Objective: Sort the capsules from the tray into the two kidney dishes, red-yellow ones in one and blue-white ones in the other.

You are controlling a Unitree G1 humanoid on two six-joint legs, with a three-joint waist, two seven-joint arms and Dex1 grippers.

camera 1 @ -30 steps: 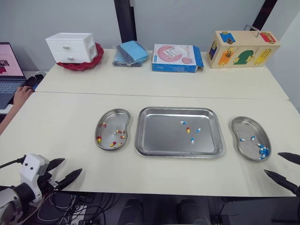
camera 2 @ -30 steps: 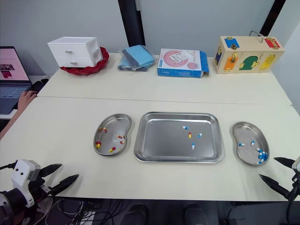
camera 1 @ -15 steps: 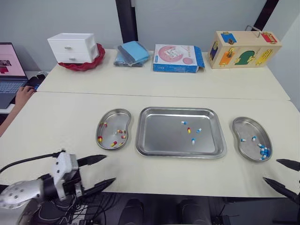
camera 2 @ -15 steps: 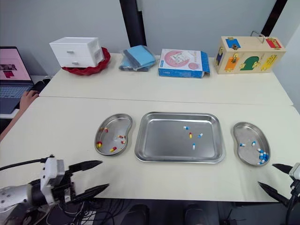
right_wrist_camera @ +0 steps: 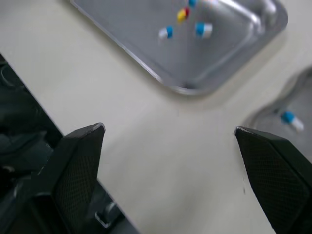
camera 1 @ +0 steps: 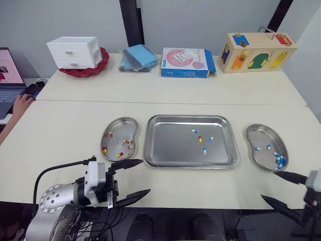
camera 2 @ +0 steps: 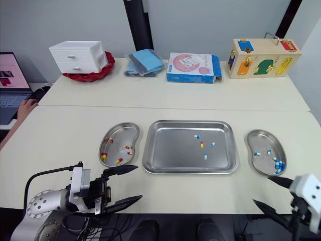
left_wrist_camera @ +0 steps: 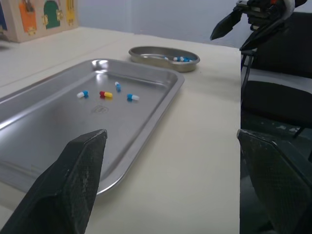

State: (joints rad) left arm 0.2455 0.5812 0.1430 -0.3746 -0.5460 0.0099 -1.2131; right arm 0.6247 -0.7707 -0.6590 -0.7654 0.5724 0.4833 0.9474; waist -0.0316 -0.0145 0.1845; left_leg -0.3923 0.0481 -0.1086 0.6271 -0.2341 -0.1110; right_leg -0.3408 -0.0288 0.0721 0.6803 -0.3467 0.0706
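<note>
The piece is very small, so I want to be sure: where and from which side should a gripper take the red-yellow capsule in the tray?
Probably from straight above, closing across the middle of the red-yellow capsule. It lies flat on the floor of the tray, so only its rounded long sides are free. The blue-white capsules lie apart from it, leaving room for the fingers.

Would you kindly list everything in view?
tray: 1, silver, centre of near table
capsules: 4 in tray; three blue-white, one red-yellow
left dish: 1, silver, holds red-yellow capsules
right dish: 1, silver, holds blue-white capsules
drawers: 1, white, far left, on red bowl
cloths: blue, far table
carton: 1, blue-pink, far table
wooden box: 1, far right
laptop: 1, left edge
person's hand: 1, beside laptop
left gripper: open
right gripper: open
</note>
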